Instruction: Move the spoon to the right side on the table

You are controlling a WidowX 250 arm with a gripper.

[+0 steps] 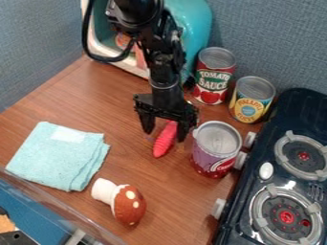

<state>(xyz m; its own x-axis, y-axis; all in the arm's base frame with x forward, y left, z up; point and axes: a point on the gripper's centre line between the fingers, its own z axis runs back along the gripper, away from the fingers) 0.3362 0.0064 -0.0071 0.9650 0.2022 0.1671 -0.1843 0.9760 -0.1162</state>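
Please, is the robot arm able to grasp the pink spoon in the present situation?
Probably yes. The open end effector hangs over the pink spoon, its fingers apart on either side of the handle. The purple-and-red can stands close by, but seemingly not in the way.

I'm seeing a pale aqua cloth [57, 155], a bright pink spoon handle [165, 140], a navy stove [265, 150], a brown wood-grained table [163, 191], and a mushroom [120, 198] whose rusty cap [131, 207] is sporting cream spots.

That wooden table [73, 107] holds a purple can [207, 155]. A folded cloth [54, 160] and toy mushroom [129, 206] lie left of it, a stove [271, 155] right.
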